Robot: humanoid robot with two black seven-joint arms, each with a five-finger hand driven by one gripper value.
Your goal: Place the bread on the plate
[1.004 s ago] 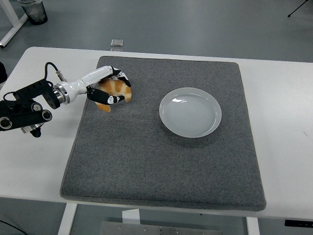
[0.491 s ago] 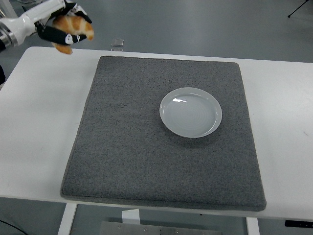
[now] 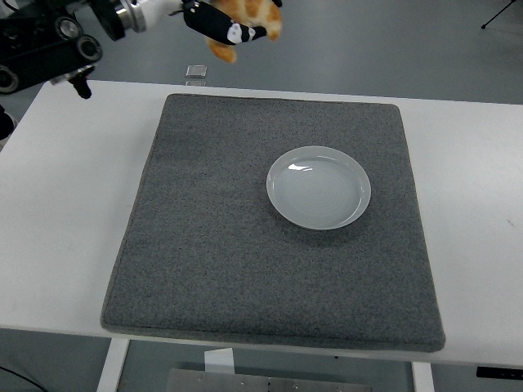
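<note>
My left hand (image 3: 233,24) hangs high at the picture's top, left of centre, its fingers curled around an orange-brown piece of bread (image 3: 253,16). The bread is partly cut off by the top edge. A round white plate (image 3: 319,187) rests on the grey mat (image 3: 245,261), right of the mat's middle, with nothing on it. The hand with the bread is well up and to the left of the plate. My right arm does not show.
The grey mat covers most of the white table (image 3: 65,212). A small square grey object (image 3: 194,72) lies just beyond the table's far edge. The left arm's black forearm (image 3: 45,49) reaches in from the top left corner.
The left hand lifted the bread off the mat's far left part, swung up to the top left corner, then moved right along the top edge toward the plate's side.
</note>
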